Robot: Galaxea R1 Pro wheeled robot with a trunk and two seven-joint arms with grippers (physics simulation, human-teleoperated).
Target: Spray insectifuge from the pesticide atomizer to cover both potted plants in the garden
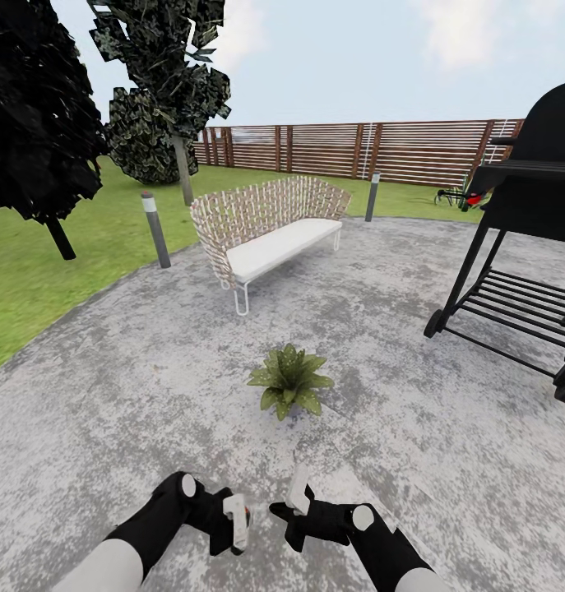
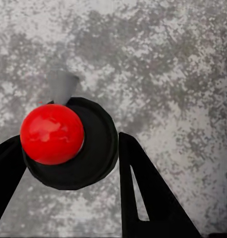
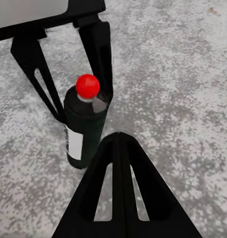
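Left wrist view puts the left gripper (image 2: 69, 163) closed around the pesticide atomizer (image 2: 69, 144), seen from above its red cap. Low in the head frame the bottle (image 1: 237, 518) is barely visible; the right gripper (image 1: 294, 514) sits just beside, its spread unclear. At centre frame, one potted plant (image 1: 290, 380) stands on the patio (image 1: 150, 362). Risk: spray may fall short.
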